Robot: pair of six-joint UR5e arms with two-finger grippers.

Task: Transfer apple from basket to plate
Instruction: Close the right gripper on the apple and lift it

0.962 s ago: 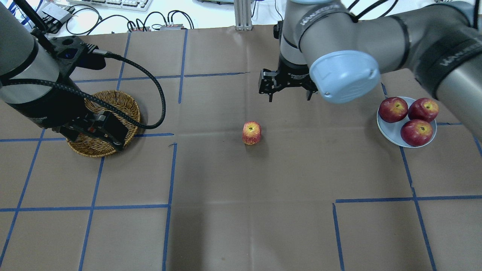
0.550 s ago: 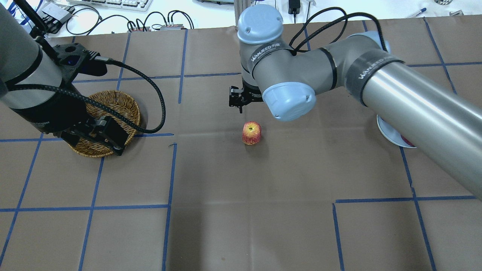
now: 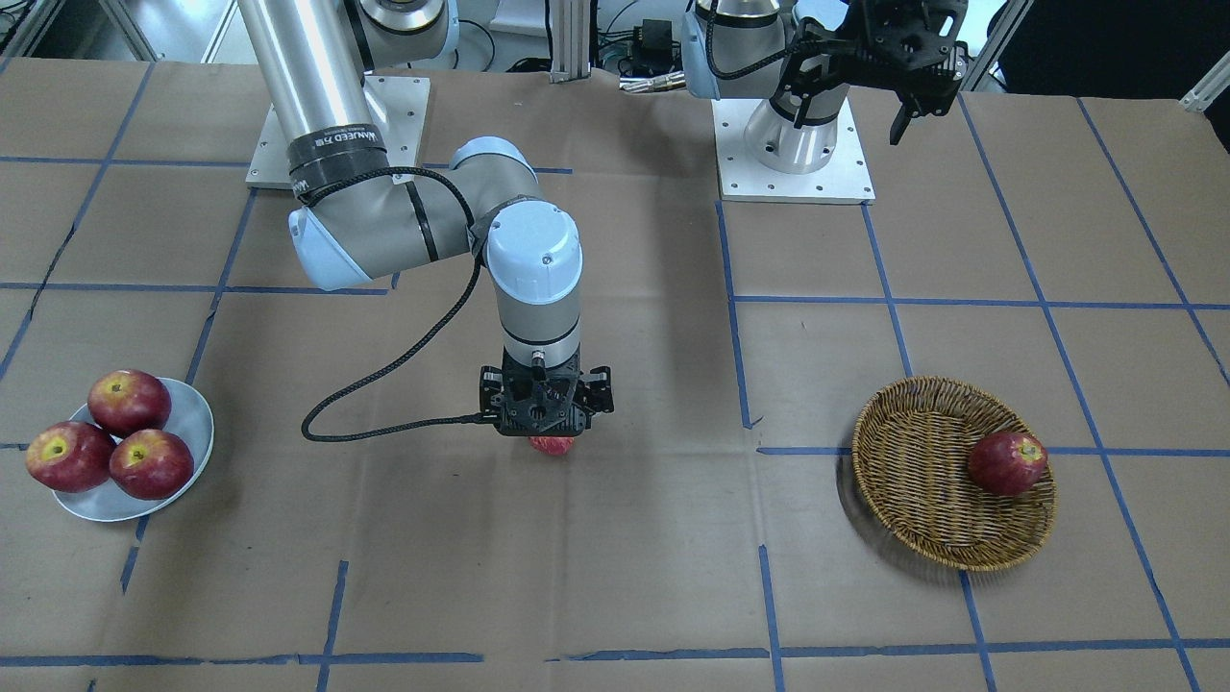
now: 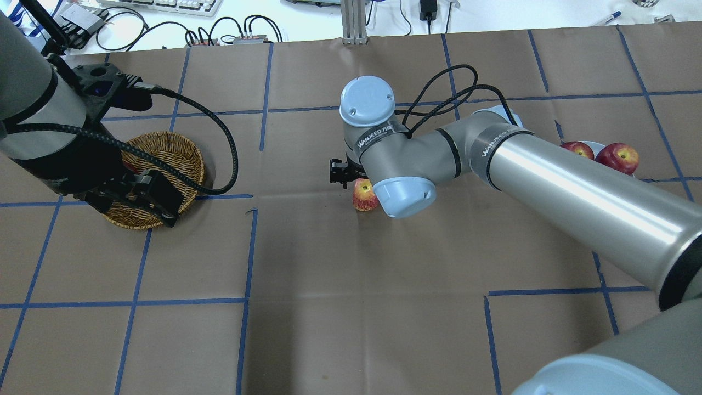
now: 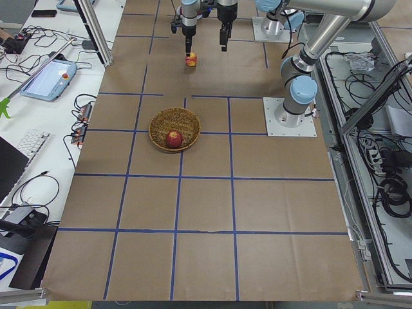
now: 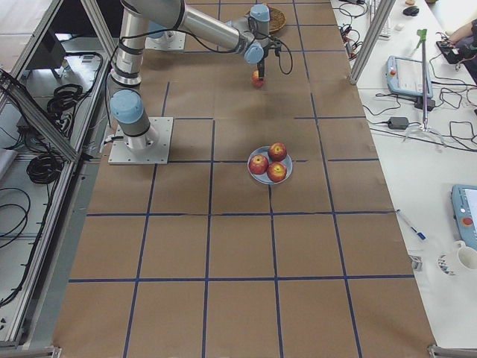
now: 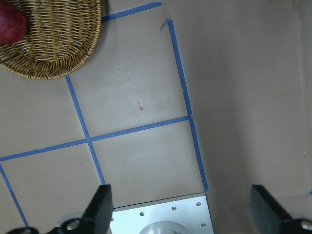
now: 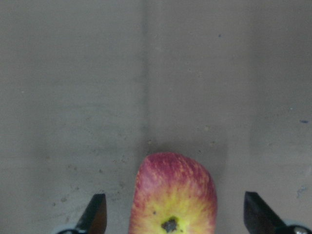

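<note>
Round streaked apple [image 8: 173,204] on matte paper [image 8: 73,73], right fingers [image 8: 97,214] spread astride, seemingly untouching, left fingers [image 7: 100,207] released

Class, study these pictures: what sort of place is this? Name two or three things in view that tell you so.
Probably a robotics lab. Two industrial robot arms are bolted onto a paper-covered table gridded with blue tape, with a keyboard and cable bundles alongside.

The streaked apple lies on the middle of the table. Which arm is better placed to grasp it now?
The right. Its open claw hangs right over the apple and spans it. The left claw, open too, is raised far away, on the side of the basket.
</note>
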